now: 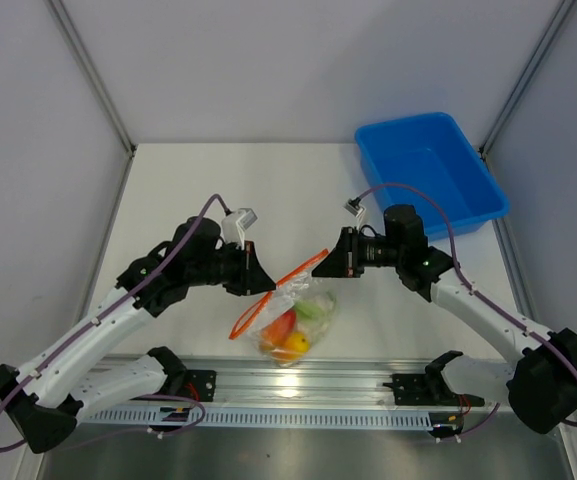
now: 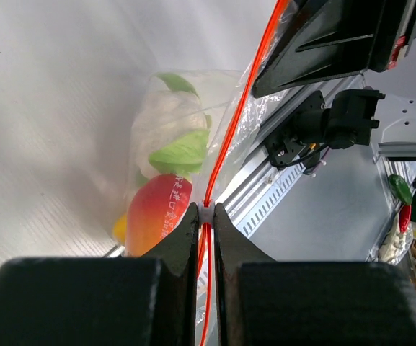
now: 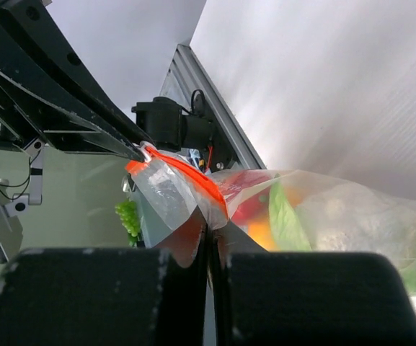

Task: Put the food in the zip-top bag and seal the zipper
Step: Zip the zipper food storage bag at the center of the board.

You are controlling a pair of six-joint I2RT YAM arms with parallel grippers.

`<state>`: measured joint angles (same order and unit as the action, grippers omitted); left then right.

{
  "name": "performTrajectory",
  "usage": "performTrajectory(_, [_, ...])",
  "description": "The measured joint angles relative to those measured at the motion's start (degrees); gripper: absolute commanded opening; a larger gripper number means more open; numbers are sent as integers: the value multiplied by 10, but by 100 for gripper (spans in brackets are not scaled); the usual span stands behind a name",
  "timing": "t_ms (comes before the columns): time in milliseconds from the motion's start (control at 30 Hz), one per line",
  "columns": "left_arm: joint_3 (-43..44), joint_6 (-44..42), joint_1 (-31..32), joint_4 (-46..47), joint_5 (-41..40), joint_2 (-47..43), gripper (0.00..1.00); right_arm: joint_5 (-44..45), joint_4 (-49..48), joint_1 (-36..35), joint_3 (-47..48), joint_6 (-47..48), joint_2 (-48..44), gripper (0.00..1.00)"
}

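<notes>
The zip-top bag (image 1: 293, 318) hangs stretched between my two grippers above the table's near edge. The food is inside it: a white-and-green cauliflower lump (image 2: 168, 122), a red-orange piece (image 2: 157, 213) and a yellow piece (image 1: 295, 345). My left gripper (image 1: 261, 285) is shut on the zipper (image 2: 229, 130), with a small white slider pinched at its fingertips (image 2: 195, 216). My right gripper (image 1: 326, 262) is shut on the bag's far corner by the zipper's end (image 3: 193, 176). The orange-red strip runs taut from one gripper to the other.
A blue plastic bin (image 1: 433, 180) stands at the back right of the white table. A slotted aluminium rail (image 1: 298, 385) carrying the arm bases runs along the near edge, just below the bag. Grey walls close in both sides.
</notes>
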<state>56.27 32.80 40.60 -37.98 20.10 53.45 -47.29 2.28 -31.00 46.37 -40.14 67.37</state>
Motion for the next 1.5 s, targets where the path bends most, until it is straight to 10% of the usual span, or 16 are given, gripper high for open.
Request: performTrajectory(1500, [-80,15,0,43,42,-55,0,46,34,-4,-26,65,-43,0])
